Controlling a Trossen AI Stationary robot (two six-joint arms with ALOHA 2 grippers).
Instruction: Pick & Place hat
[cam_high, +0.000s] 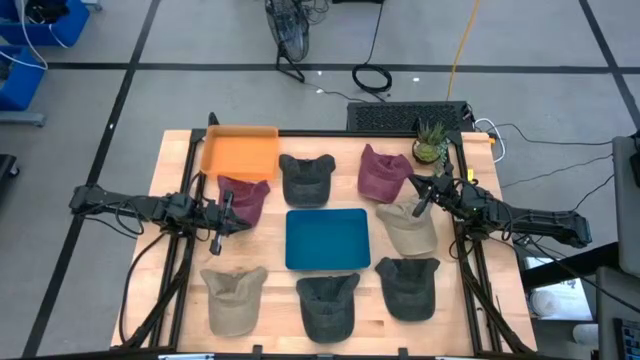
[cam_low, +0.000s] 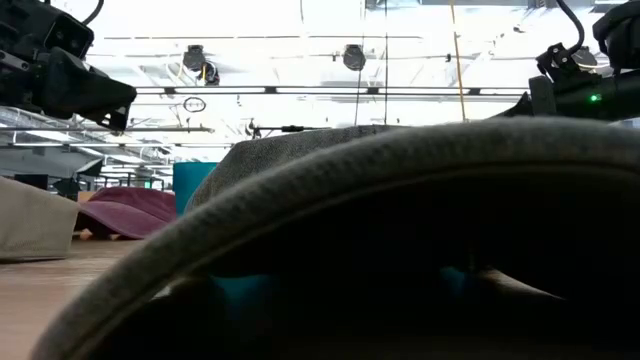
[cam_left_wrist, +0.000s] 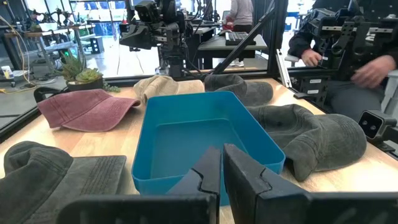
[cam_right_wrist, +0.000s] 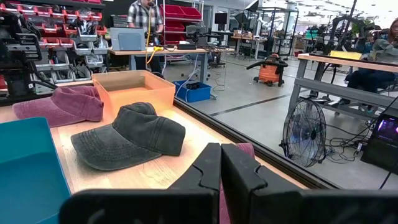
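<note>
Several caps lie flat on the wooden table around a blue tray (cam_high: 327, 238): two maroon (cam_high: 245, 198) (cam_high: 383, 172), two tan (cam_high: 233, 298) (cam_high: 407, 228) and several dark grey, one (cam_high: 306, 180) beyond the tray. An orange tray (cam_high: 239, 152) sits at the far left. My left gripper (cam_high: 230, 217) hovers shut beside the left maroon cap, facing the blue tray (cam_left_wrist: 202, 140). My right gripper (cam_high: 419, 200) hovers shut between the right maroon cap and the tan cap, facing the far dark cap (cam_right_wrist: 127, 142). In the wrist views both pairs of fingers (cam_left_wrist: 221, 167) (cam_right_wrist: 221, 163) are closed on nothing.
A potted plant (cam_high: 430, 143) and a black keyboard (cam_high: 405, 116) sit at the far right edge. A dark cap's brim (cam_low: 380, 230) fills the low view. People sit at benches beyond the table (cam_left_wrist: 348, 56). Bare wood shows between the caps and the trays.
</note>
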